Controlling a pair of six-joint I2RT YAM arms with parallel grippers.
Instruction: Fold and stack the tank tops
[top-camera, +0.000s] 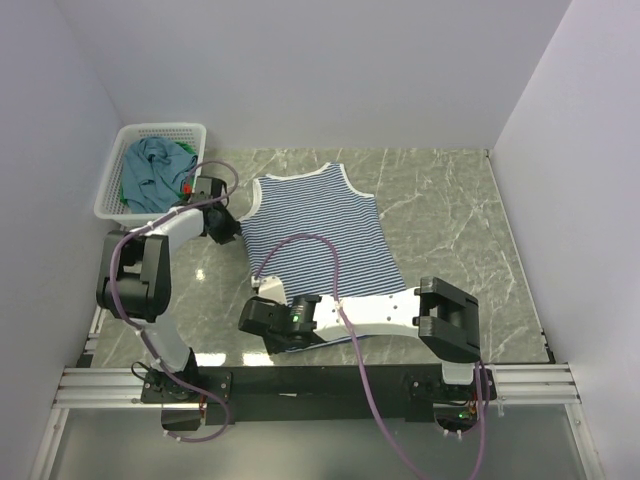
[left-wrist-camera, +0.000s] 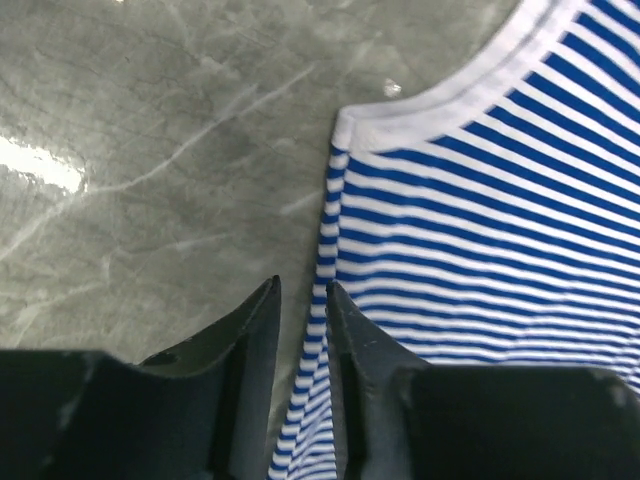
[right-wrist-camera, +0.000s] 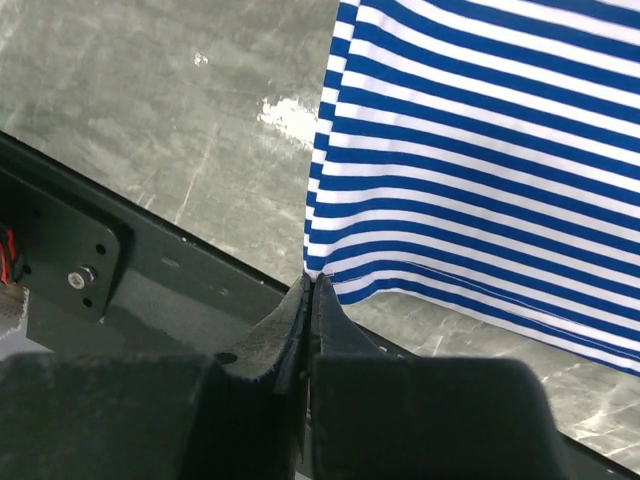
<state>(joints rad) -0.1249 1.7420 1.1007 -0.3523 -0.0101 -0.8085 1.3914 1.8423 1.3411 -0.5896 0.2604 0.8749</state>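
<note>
The navy-and-white striped tank top (top-camera: 315, 235) lies spread flat on the marble table, neck towards the back. My left gripper (top-camera: 230, 230) is at its left edge below the armhole. In the left wrist view the gripper (left-wrist-camera: 302, 290) is narrowly open, and the striped edge (left-wrist-camera: 480, 230) runs up between the fingers without being pinched. My right gripper (top-camera: 262, 306) is at the near left hem corner. In the right wrist view it (right-wrist-camera: 312, 280) is shut on that corner of the striped top (right-wrist-camera: 480, 130). The teal-blue top (top-camera: 155, 165) and the green top (top-camera: 128, 196) lie crumpled in the basket.
The white lattice basket (top-camera: 160, 128) stands at the back left corner of the table. The black mounting rail (top-camera: 300, 380) runs along the near edge, right under my right gripper. White walls close in the table on three sides.
</note>
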